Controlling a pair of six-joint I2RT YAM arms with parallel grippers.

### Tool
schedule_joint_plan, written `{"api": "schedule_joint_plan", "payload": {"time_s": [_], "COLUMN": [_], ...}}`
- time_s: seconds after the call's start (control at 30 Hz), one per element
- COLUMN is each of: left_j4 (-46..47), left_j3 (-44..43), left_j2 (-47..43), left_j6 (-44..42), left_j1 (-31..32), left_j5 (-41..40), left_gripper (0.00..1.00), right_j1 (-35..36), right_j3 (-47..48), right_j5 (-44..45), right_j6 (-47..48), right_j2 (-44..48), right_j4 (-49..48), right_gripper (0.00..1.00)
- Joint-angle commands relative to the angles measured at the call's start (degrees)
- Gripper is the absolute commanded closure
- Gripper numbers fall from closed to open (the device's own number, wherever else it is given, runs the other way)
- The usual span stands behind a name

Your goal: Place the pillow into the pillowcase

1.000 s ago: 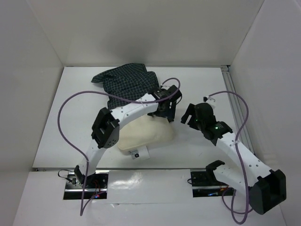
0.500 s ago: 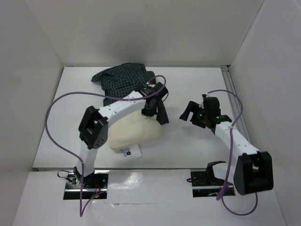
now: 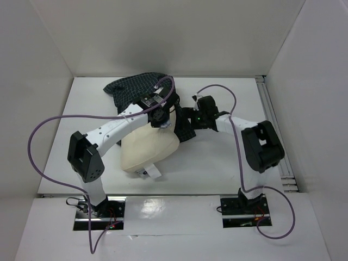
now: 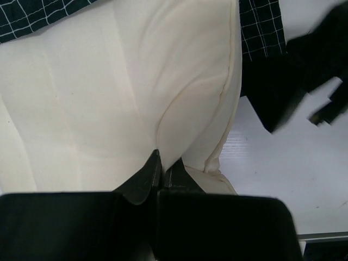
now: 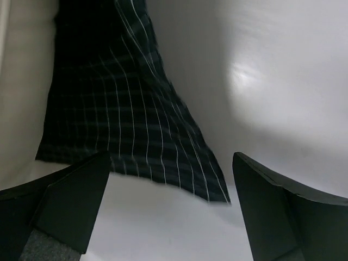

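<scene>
Pinching the pillow (image 4: 109,81), the left end effector (image 4: 161,159) is clamped; the right end effector (image 5: 169,182) gapes over the pillowcase (image 5: 103,103).

I log from my screens:
- One white table (image 3: 228,163), also in the right wrist view (image 5: 272,81).
- Three white enclosure panels: back wall (image 3: 163,38), left wall (image 3: 27,109), right wall (image 3: 315,98).
- One metal rail (image 3: 270,117) along the table's right edge.
- One glossy white ledge (image 3: 174,209) at the near edge.
</scene>
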State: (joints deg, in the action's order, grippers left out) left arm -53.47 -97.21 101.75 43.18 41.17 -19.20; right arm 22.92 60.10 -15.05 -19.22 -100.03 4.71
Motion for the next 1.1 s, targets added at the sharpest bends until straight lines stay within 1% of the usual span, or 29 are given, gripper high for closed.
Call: {"api": "schedule_joint_plan", "payload": {"time_s": [0.0, 0.03, 0.07, 0.1, 0.13, 0.17, 0.2, 0.27, 0.3, 0.33, 0.37, 0.4, 0.43, 0.47, 0.5, 0.53, 0.57, 0.6, 0.67, 0.7, 0.73, 0.77, 0.8, 0.9, 0.93, 0.97, 1.0, 1.07], "left_j4": [-0.58, -0.58, -0.58, -0.58, -0.58, -0.58, -0.58, -1.19, -2.85, -4.0, -5.14, -8.2, -9.44, -9.98, -9.98, -9.98, -11.81, -13.92, -18.39, -19.64, -19.65, -20.44, -20.44, -20.44, -22.01, -23.59, -24.83, -24.84], "left_j3": [-2.9, -2.9, -2.9, -2.9, -2.9, -2.9, -2.9, -4.12, -5.0, -5.97, -7.02, -8.68, -8.7, -8.7, -6.61, -6.59, -6.59, -9.55, -12.73, -14.05, -15.54, -15.55, -16.08, -17.39, -18.44, -19.76, -21.17, -21.18], "left_j2": [-1.03, -1.55, -1.56, -1.56, -2.08, -2.09, -1.56, -0.95, -0.94, -0.94, -1.55, -1.56, -1.56, -1.56, -0.52, 2.63, 5.1, 7.56, 12.04, 14.67, 15.22, 15.23, 14.1, 10.67, 9.96, 9.95, 8.47, 7.67], "left_j6": [-1.08, -1.08, -1.08, -0.38, -0.38, 0.41, 1.72, 3.31, 5.58, 6.47, 7.61, 9.19, 14.34, 17.43, 20.6, 25.15, 27.98, 30.54, 34.42, 35.73, 36.36, 36.36, 36.36, 36.36, 37.32, 38.03, 38.03, 38.29], "left_j1": [-0.21, -0.21, -0.21, -0.21, -0.21, -0.73, -0.74, -0.74, -0.74, -0.74, -0.74, -0.04, 0.49, 1.19, 3.2, 3.91, 4.44, 4.45, 5.15, 6.02, 6.03, 6.03, 6.03, 6.03, 6.03, 6.03, 6.03, 6.03], "left_j5": [-1.19, -1.19, -1.71, -1.72, -2.24, -2.24, -2.24, -3.55, -4.26, -4.96, -7.49, -8.39, -8.4, -9.27, -11.62, -12.52, -13.66, -15.76, -16.74, -18.31, -18.33, -18.85, -18.86, -21.39, -21.93, -22.54, -23.16, -23.69], "left_gripper": [1.0, 1.0, 1.0, 1.0, 1.0, 1.0, 1.0, 1.0, 1.0, 1.0, 1.0, 1.0, 1.0, 1.0, 1.0, 1.0, 1.0, 1.0, 1.0, 1.0, 1.0, 1.0, 1.0, 1.0, 1.0, 1.0, 1.0, 1.0], "right_j1": [1.17, 1.17, 0.56, 0.55, 0.55, 0.55, 0.55, 1.69, 3.52, 4.76, 6.16, 7.91, 12.02, 13.8, 14.69, 14.7, 14.18, 14.17, 14.17, 14.17, 13.56, 13.56, 13.56, 13.56, 15.38, 16.45, 17.59, 20.23], "right_j3": [5.81, 7.04, 8.1, 9.59, 9.6, 10.12, 10.13, 8.21, 6.28, 5.57, 4.6, 1.46, -0.83, -3.82, -10.37, -13.13, -15.25, -16.66, -16.68, -15.72, -14.23, -13.0, -9.85, -3.6, -0.36, 0.63, 0.64, -2.16], "right_j5": [0.81, -0.76, -2.42, -7.23, -9.28, -10.34, -12.18, -12.81, -12.81, -12.81, -11.59, -9.06, -6.95, -5.53, -6.56, -7.96, -9.54, -10.34, -8.51, -8.51, -7.81, -7.8, -7.28, -7.28, -7.97, -7.98, -7.46, -6.92], "right_j6": [3.4, 3.4, 3.4, 3.4, 3.4, 3.4, 3.4, 2.18, 2.17, 1.48, 0.69, -1.32, -2.65, -4.31, -7.46, -8.37, -8.37, -8.37, -5.92, -5.04, -3.9, -3.02, -1.62, -0.2, -0.2, -0.2, -1.85, -4.32], "right_j2": [-6.13, -7.71, -9.12, -11.13, -11.68, -11.68, -10.2, -5.99, 0.38, 4.19, 8.32, 16.97, 20.89, 24.06, 27.57, 27.61, 27.61, 26.65, 23.92, 23.92, 23.13, 22.43, 21.81, 22.33, 24.77, 26.88, 31.95, 37.25], "right_j4": [-5.33, -5.85, -6.46, -6.47, -7.51, -7.52, -6.91, -5.51, -4.2, 0.52, 2.65, 4.24, 5.39, 5.4, 4.18, 3.21, 1.46, 1.44, 3.97, 4.51, 4.52, 6.43, 7.41, 12.94, 15.31, 15.94, 15.94, 16.65], "right_gripper": [0.0, 0.07, 0.18, 0.33, 0.81, 1.0, 1.0, 1.0, 1.0, 1.0, 1.0, 1.0, 1.0, 1.0, 1.0, 1.0, 1.0, 1.0, 1.0, 1.0, 1.0, 1.0, 1.0, 1.0, 1.0, 1.0, 1.0, 1.0]}}
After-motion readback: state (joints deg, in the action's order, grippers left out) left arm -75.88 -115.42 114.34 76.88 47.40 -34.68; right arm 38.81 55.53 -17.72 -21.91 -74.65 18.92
